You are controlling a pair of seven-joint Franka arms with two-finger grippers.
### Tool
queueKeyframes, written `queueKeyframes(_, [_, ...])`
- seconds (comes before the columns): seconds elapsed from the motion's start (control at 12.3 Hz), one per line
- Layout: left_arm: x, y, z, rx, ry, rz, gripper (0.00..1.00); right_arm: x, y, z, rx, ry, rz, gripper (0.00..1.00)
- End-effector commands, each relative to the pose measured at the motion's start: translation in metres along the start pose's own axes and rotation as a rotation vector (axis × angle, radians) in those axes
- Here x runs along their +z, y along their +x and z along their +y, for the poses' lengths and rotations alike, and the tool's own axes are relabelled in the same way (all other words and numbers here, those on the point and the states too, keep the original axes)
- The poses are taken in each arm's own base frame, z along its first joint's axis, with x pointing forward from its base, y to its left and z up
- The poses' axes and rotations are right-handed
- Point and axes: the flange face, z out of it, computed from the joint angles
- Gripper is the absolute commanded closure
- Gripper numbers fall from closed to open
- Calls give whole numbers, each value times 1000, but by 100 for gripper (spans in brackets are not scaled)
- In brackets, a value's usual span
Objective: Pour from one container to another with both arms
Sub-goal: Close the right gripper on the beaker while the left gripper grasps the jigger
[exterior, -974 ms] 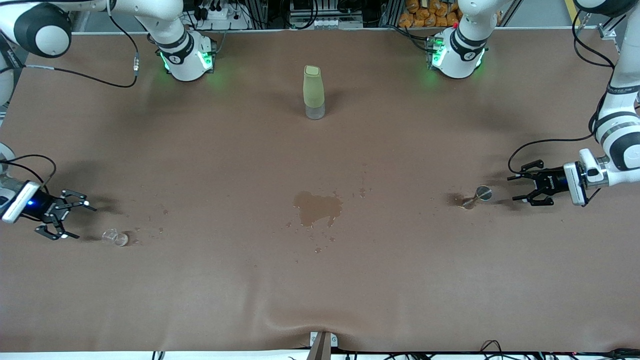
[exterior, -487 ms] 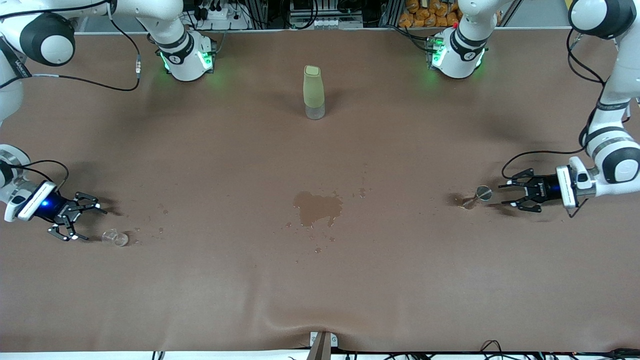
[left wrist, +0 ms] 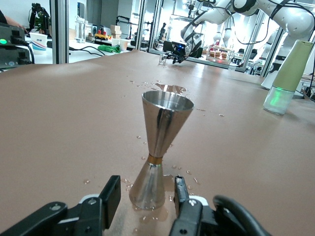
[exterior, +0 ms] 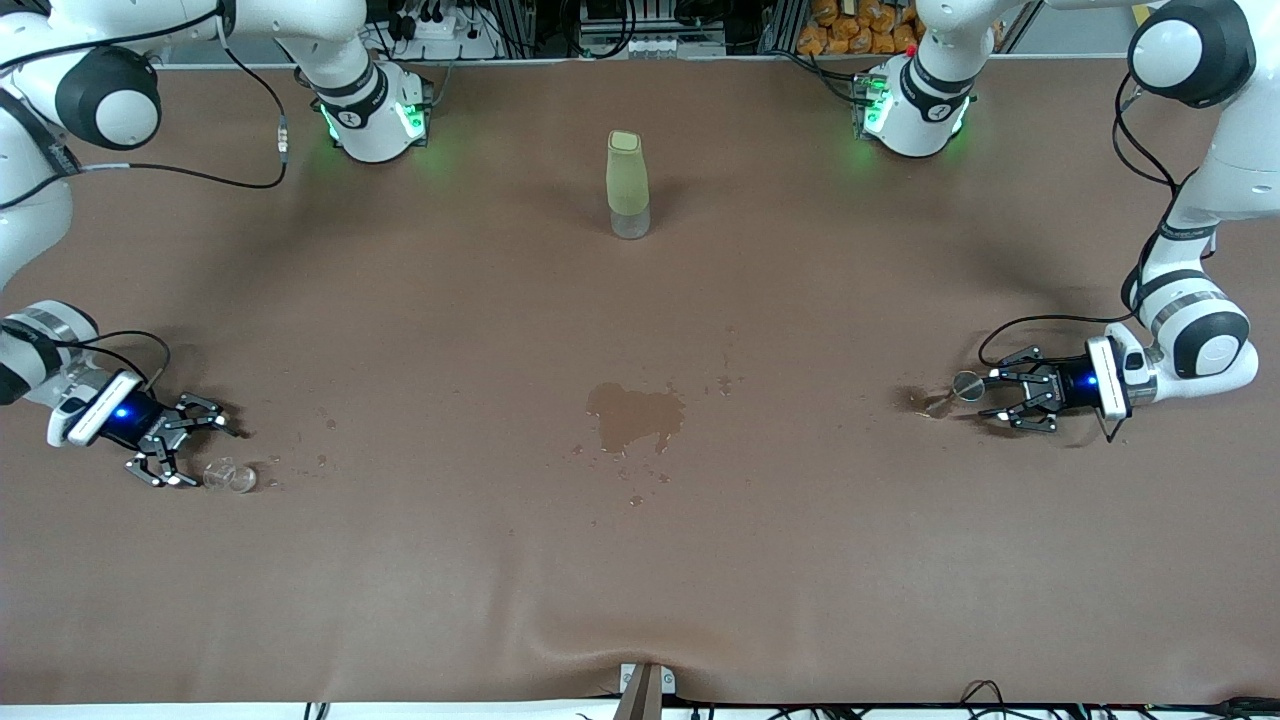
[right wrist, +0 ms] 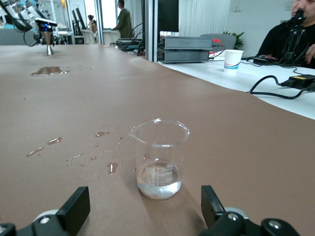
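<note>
left gripper just short of jigger; right gripper beside cup

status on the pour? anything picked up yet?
Nothing lifted yet. The clear cup and the jigger both stand upright on the table, at opposite ends. In hand: the left gripper has its fingers just short of the jigger; the right gripper, open, is beside the cup, not touching. Left: grasp both, lift, bring together, pour. A puddle already wets mid-table.
</note>
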Motion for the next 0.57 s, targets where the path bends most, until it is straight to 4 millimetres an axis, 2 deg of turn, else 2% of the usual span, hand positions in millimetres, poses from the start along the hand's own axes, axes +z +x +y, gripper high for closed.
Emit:
queueKeyframes(0.0, [9, -3, -3, 46, -5, 56, 48, 16, -6, 3, 12, -26, 49, 0])
queueKeyframes(0.24, [21, -15, -2, 83, 4, 105, 48, 30, -6, 3, 19, -34, 70, 0])
queueKeyframes(0.49, [25, -11, -6, 122, 0, 111, 48, 43, -4, 3, 25, -43, 91, 0])
